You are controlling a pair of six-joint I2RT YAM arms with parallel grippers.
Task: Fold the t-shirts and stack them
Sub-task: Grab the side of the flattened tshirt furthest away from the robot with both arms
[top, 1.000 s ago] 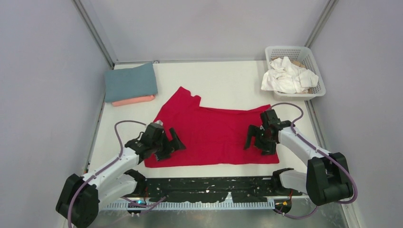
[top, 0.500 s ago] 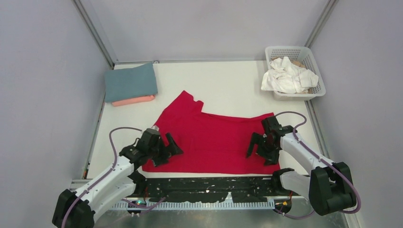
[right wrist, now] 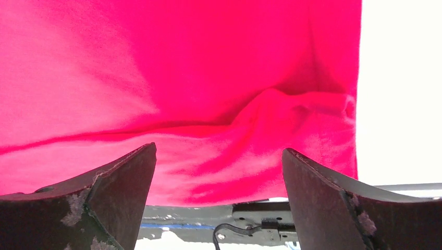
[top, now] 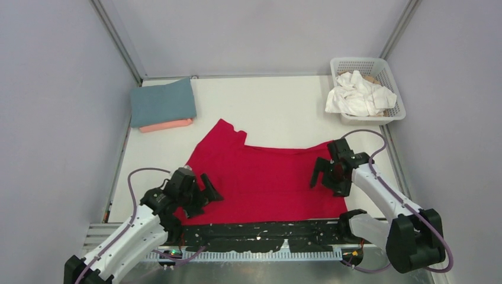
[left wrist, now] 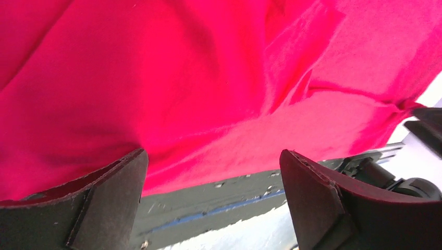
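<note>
1. The red shirt (top: 266, 177) lies spread along the near edge of the bench (top: 278, 100), its hem on the black strip (top: 266, 234)
2. The left tool (top: 206, 194) sits over its near left corner and the right tool (top: 329, 179) over its right side, both with fingers spread wide, gripping nothing
3. Since a second ago the shirt has slid nearer, and the left arm (top: 136, 228) has drawn back
4. Far left corner: one blue-grey shirt (top: 163, 102) folded on one pink shirt (top: 167, 125)
5. Far right corner: one basket (top: 355, 60) holding a heap of white shirts (top: 358, 97), too crumpled to count
</note>
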